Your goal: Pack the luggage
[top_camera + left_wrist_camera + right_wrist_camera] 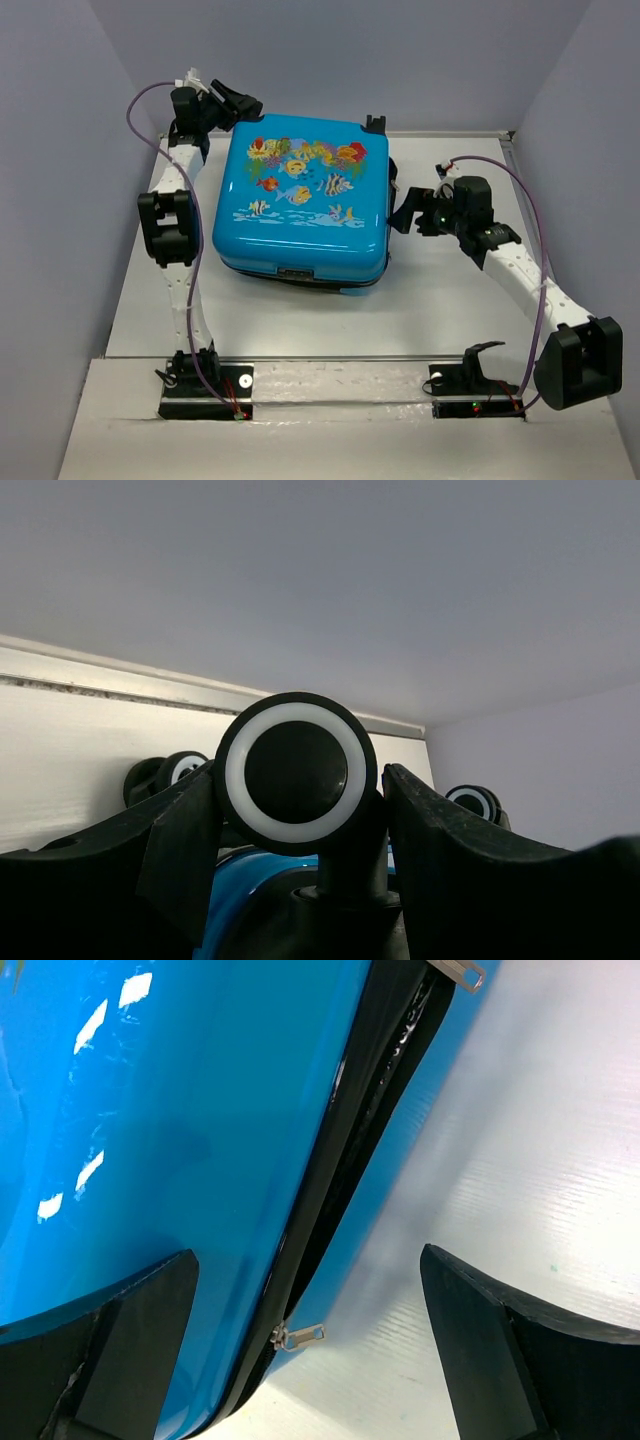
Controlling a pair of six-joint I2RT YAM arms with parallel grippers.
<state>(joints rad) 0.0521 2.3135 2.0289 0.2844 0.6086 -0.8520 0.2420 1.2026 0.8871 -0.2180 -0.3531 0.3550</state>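
Observation:
The luggage (300,200), a bright blue suitcase, lies flat with its lid down and its fish print facing up. My left gripper (243,105) is at its far left corner. In the left wrist view the left gripper (300,825) is shut on a black wheel with a white ring (296,773). My right gripper (402,215) is open at the luggage's right side. In the right wrist view the right gripper (307,1255) straddles the black zipper seam (330,1180), which gapes slightly. A silver zipper pull (300,1336) lies between the fingers, untouched.
Two more wheels (172,770) (472,802) show behind the held one. A second zipper pull (462,973) sits further along the seam. Grey walls enclose the white table (450,300) at the left, back and right.

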